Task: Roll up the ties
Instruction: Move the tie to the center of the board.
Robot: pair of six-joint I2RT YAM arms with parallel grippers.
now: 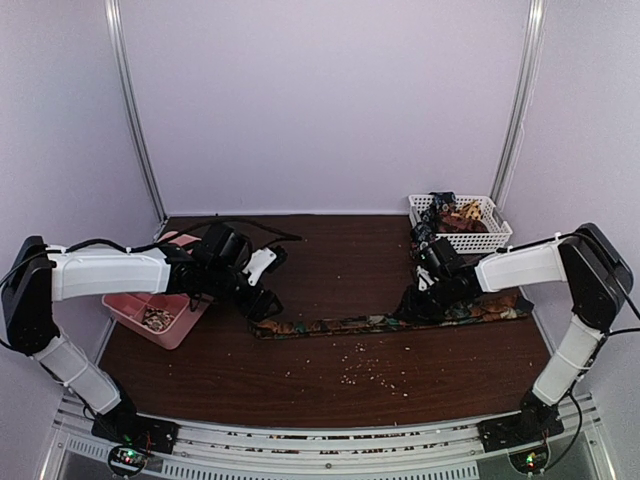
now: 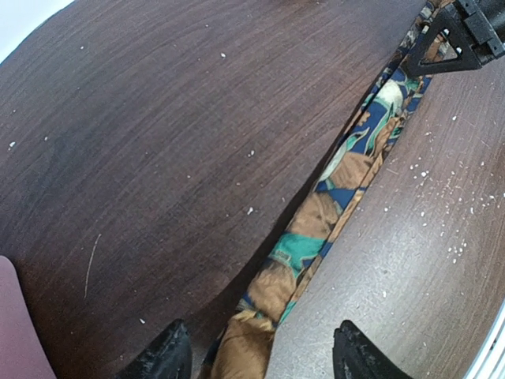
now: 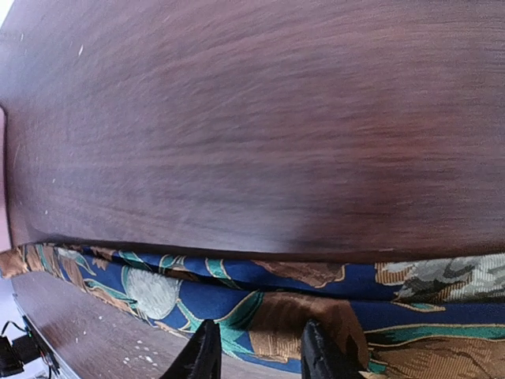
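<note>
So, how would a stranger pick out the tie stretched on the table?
Start at the dark wooden table. Across its middle, a long narrow tie lies flat. Unlike the ties bundled in the white basket at the far right corner, it is stretched out, patterned blue, green and brown.

- Tie (image 1: 390, 322), across the middle of the top view: dark blue ground with brown-orange leaf shapes, teal-green accents and pale grey-white blossoms.
- Table (image 1: 330, 260): dark reddish-brown wood grain.
- Crumbs (image 1: 375, 372), lower centre: pale specks.
- Tray (image 1: 190, 325), left: pink.
- Basket (image 1: 488, 242), upper right: white lattice.
- Bundled ties (image 1: 455, 215) inside it: brown, orange and dark blue.
- Left arm (image 1: 105, 272) and right arm (image 1: 520, 267): white shells, black joints.
</note>
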